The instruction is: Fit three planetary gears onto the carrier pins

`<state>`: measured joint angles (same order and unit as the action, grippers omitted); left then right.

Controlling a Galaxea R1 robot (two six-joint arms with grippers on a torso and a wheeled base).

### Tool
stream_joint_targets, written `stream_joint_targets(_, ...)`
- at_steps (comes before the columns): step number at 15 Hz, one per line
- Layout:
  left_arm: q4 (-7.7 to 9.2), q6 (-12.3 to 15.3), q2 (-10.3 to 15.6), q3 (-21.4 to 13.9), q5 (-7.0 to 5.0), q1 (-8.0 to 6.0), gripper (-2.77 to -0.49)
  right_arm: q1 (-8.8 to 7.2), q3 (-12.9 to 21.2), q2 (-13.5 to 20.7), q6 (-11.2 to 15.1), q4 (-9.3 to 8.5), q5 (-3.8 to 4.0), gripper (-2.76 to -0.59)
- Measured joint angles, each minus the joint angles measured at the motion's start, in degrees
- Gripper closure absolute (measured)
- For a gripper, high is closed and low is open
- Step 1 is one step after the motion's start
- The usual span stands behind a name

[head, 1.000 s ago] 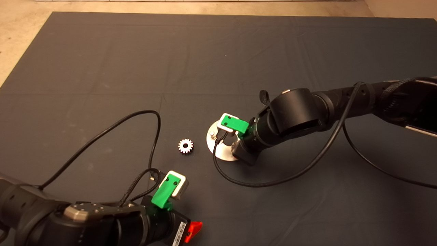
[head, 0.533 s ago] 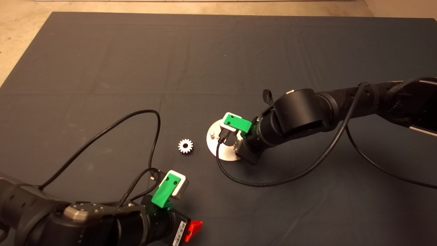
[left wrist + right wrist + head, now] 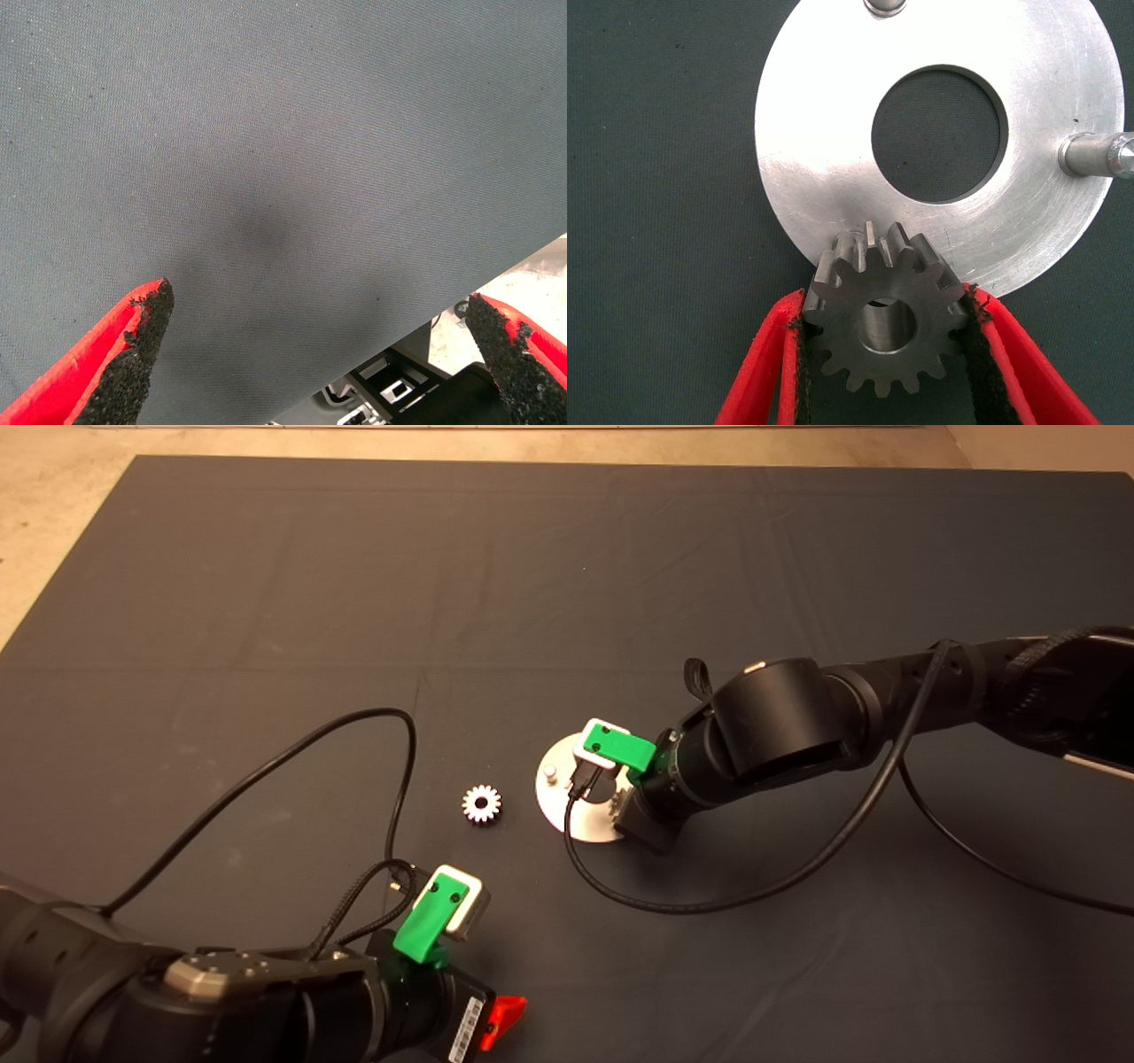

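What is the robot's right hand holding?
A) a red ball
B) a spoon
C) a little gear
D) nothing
C: in the right wrist view the right hand has its red fingers pressed on both sides of a little gear, over the edge of the shiny disc.
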<state>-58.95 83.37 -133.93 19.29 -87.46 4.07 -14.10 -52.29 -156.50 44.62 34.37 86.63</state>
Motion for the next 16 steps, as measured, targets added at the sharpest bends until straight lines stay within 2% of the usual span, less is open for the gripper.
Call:
stream_joint_targets(6,-0.69,0.23,-0.04,0.00,0.01,0.00,-2.36,0.18,0.20,-0.58,0.02,0.13,0.50,-0.92)
stream_joint_targets(10,-0.89,0.41,-0.06,0.00,-0.02,0.00,-2.36,0.27,0.20,-1.46,0.04,0.50,1.82,-0.92)
stream_joint_targets(16,-1.21,0.48,-0.17,0.00,0.00,0.00,-2.36,1.12,0.09,-2.12,0.02,0.55,1.49,-0.92)
